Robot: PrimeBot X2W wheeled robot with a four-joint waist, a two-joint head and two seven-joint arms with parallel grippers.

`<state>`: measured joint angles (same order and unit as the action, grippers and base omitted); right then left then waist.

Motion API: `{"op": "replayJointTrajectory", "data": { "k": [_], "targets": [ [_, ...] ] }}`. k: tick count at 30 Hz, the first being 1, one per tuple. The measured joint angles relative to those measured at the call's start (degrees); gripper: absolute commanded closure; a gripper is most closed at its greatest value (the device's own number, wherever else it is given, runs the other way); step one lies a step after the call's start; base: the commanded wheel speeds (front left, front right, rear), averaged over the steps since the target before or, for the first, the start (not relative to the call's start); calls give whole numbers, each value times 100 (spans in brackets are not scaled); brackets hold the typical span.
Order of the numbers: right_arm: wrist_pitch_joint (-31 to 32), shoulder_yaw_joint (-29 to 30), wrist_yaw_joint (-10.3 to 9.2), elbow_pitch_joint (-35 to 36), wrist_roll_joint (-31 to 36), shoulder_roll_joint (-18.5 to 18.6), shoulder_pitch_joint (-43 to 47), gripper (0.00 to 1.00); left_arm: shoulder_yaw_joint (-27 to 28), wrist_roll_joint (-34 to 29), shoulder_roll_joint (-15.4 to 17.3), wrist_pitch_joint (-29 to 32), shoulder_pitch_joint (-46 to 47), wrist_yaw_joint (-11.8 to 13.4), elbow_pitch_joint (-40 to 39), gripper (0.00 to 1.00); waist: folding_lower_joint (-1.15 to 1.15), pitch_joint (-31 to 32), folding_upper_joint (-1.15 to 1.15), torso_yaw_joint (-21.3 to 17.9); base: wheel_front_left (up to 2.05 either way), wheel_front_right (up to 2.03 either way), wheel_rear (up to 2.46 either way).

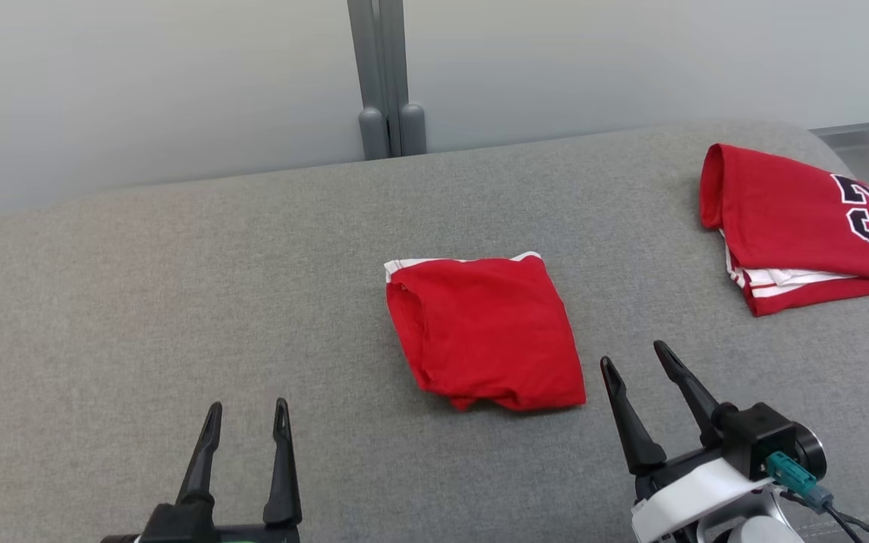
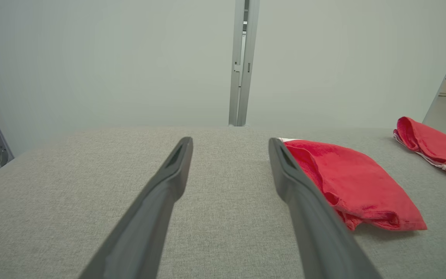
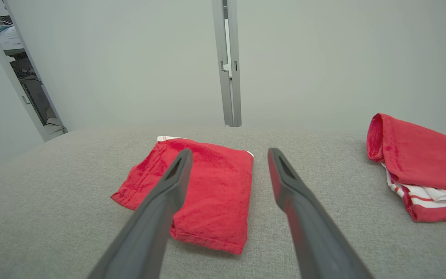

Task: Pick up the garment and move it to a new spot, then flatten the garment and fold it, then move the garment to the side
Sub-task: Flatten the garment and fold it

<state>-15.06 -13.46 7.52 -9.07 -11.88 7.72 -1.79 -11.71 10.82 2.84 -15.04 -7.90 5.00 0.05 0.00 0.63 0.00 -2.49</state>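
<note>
A folded red garment (image 1: 483, 332) with a white-trimmed edge lies in the middle of the grey padded surface (image 1: 178, 302); the same garment (image 2: 354, 186) shows right of my left fingers, and the garment (image 3: 211, 193) lies just ahead of my right fingers. My right gripper (image 1: 637, 360) hovers open just right of the garment's near corner, apart from it, holding nothing. At the lower left, my left gripper (image 1: 247, 409) is open too and well clear of the cloth.
A second red garment (image 1: 804, 226) with dark numerals and white striped trim is folded at the far right edge of the surface. A pale wall with a grey post (image 1: 385, 75) runs behind.
</note>
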Motion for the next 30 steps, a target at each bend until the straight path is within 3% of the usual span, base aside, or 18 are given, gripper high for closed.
{"op": "replayJointTrajectory", "data": {
  "k": [13,30],
  "targets": [
    [0,35,0,214,3,-31,528,0,215,-162,0,0,-633,-44,-71,0,0,547,0,-164,0,0,0],
    [0,100,0,96,22,-183,572,0,192,-178,0,0,-673,-20,-4,0,0,523,0,-82,0,0,0]
  ]
}}
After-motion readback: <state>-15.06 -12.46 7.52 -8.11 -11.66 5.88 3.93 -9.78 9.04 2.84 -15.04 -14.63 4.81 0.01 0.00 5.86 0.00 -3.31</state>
